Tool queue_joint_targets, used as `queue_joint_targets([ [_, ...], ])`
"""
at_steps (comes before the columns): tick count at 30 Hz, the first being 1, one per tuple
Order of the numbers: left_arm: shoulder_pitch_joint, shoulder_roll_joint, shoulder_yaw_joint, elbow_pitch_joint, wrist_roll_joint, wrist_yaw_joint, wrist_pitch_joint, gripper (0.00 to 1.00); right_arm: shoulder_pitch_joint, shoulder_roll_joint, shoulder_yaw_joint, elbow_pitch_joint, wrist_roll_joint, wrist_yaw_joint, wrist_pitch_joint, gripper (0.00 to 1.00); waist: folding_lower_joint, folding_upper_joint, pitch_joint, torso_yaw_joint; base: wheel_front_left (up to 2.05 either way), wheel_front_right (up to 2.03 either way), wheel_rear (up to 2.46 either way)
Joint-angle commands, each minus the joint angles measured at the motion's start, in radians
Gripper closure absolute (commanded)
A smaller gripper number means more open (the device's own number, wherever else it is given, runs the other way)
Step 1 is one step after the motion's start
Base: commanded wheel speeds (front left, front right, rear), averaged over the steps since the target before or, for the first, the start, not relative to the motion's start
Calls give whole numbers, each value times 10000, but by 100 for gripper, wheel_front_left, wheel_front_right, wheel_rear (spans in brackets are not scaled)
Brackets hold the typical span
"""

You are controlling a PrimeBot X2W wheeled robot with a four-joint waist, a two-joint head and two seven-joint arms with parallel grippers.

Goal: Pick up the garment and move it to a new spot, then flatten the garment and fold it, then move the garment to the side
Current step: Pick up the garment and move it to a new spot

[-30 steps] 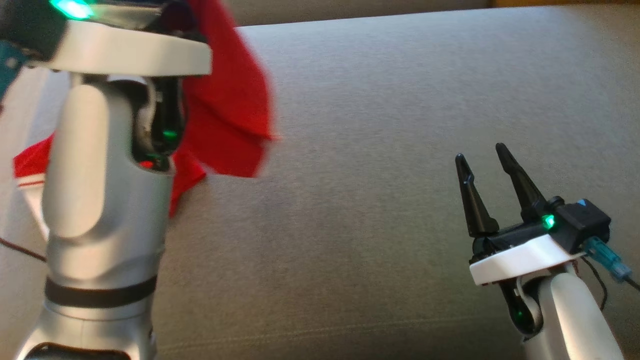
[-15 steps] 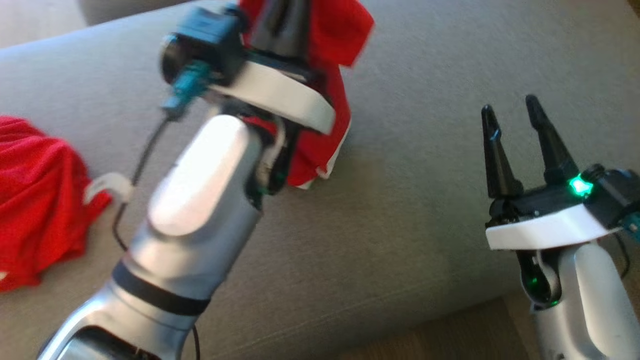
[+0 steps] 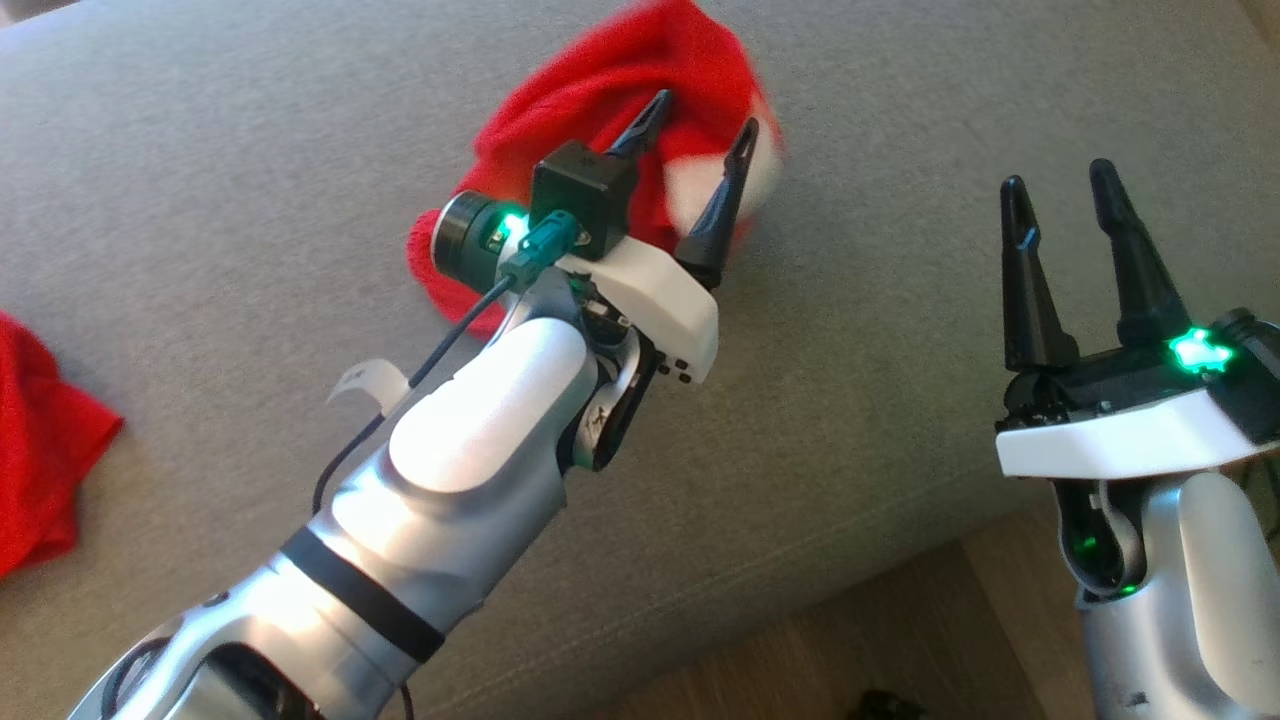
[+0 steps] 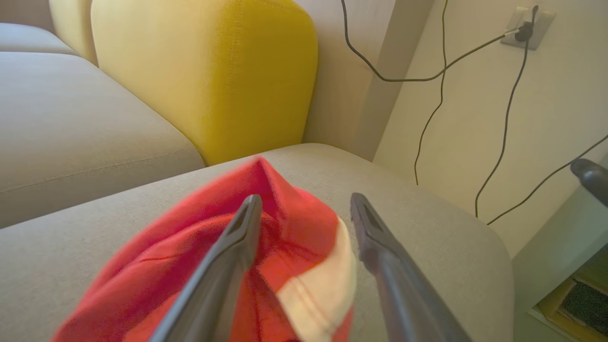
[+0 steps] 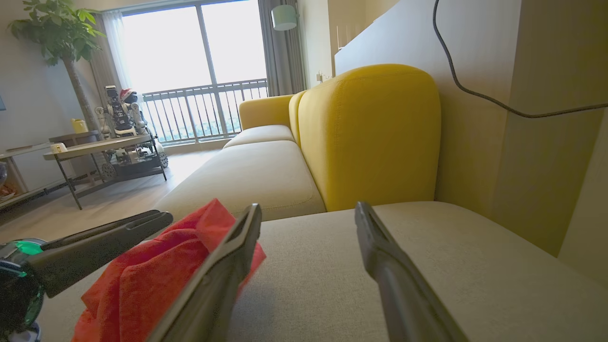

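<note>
Half a second ago the garment [image 3: 600, 110] hung bunched from the left gripper's closed fingers. Now those fingers stand apart and the red cloth lies in a crumpled heap on the grey seat cushion [image 3: 900, 380], towards its far side. A pale, striped trim [image 4: 318, 294] shows on the right of the heap, motion-blurred in the head view. The left gripper [image 3: 708, 112] is open right over the heap, one finger on each side of its right part. Whether the fingers touch the fabric I cannot tell.

The right gripper [image 3: 1057, 176] is also open and holds nothing. It hangs well to the right of the garment, above the cushion's near right edge, fingers pointing away from the robot. Just nearer than that edge is a strip of wooden floor [image 3: 880, 640].

Far to the left, at the picture's border, a second red cloth [image 3: 40, 450] lies on the same grey seat. Beyond the garment rises a yellow backrest [image 4: 204, 71]. To its right, dark cables [image 4: 427, 118] run down the wall from a socket [image 4: 525, 28].
</note>
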Motion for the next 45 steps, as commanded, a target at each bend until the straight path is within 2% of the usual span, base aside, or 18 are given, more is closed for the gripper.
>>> queue_joint_targets([
  [1, -502, 125, 320, -258, -28, 72, -89, 0, -257, -49, 130, -400, 17, -2, -93, 0, -1, 0, -136, 266, 0, 0, 0],
  [6, -396, 124, 895, -677, 293, 176, -90, 0, -146, -49, 97, -368, -217, -2, -93, 0, -1, 0, -477, 926, 0, 0, 0],
  [14, 464, 316, 2411, -1606, 1823, 300, -90, 0, 161, -49, 109, -274, -673, -2, -93, 0, -1, 0, -1184, 1986, 0, 0, 0],
  [20, 2291, 1018, 3694, -2885, 2775, 278, -91, 0, 666, -49, 106, -67, -1093, -2, -93, 0, -1, 0, -1900, 2794, 0, 0, 0],
  [26, 5050, 1643, 4662, -4110, 3524, 284, -91, 0, 1340, -49, 153, 333, -1288, -2, -93, 0, -1, 0, -2649, 3213, 0, 0, 0],
  [30, 6319, 1552, 5282, -4756, 3915, 374, -91, 0, 1685, -49, 176, 532, -1292, -2, -93, 0, -1, 0, -2939, 3282, 0, 0, 0],
  [36, 7856, 856, 6321, -5244, 4133, 362, -91, 0, 2030, -49, 179, 784, -1119, -2, -93, 0, -1, 0, -3099, 3288, 0, 0, 0],
  [45, 8639, 290, 7095, -5121, 4575, -387, -91, 0, 2069, -49, 220, 988, -1066, -2, -93, 0, -1, 0, -3105, 3349, 0, 0, 0],
])
